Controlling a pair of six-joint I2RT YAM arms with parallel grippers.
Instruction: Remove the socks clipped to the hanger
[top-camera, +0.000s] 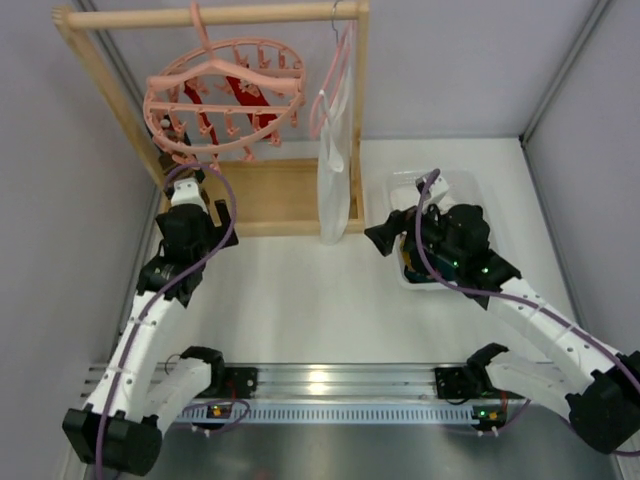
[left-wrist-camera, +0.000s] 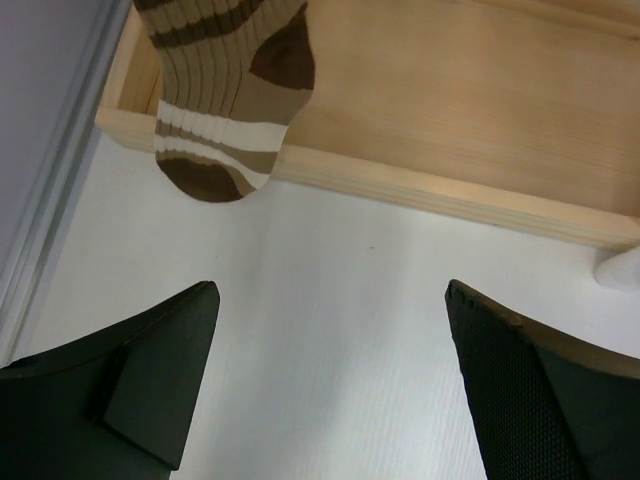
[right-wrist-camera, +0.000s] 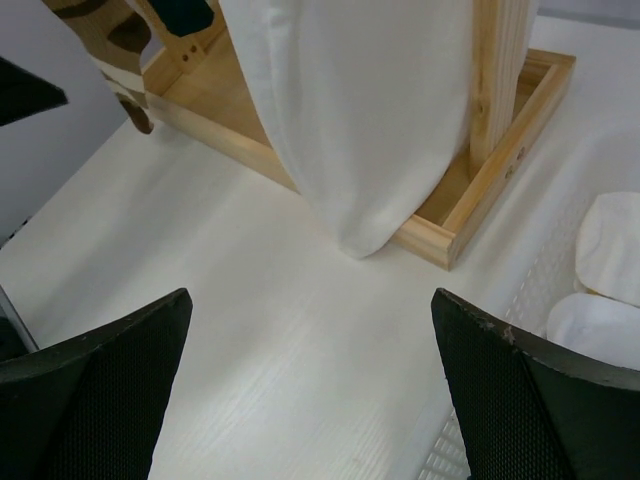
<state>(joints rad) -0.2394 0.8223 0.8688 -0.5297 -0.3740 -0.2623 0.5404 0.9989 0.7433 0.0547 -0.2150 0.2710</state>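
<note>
Round salmon-pink hanger (top-camera: 222, 100) hooked on the top rail of the wooden frame (top-camera: 215, 15), at the far left of the bench (top-camera: 300, 300). Two red socks (top-camera: 243, 95) clipped inside its ring, hanging under the spokes. Brown striped sock (left-wrist-camera: 225, 95) with white bands hanging down just ahead of the left pincer (left-wrist-camera: 330, 300), its toe in front of the frame's wooden base (left-wrist-camera: 450, 110), not between the fingers. Left pincer wide and holding nothing, only bare bench between the two black fingers. Right pincer (right-wrist-camera: 312, 300) wide too and empty, facing the long white cloth (right-wrist-camera: 370, 110) beside the frame's post, well apart from the hanger. White basket (top-camera: 400, 190) under the right arm, with pale rounded things inside, too unclear to name.
</note>
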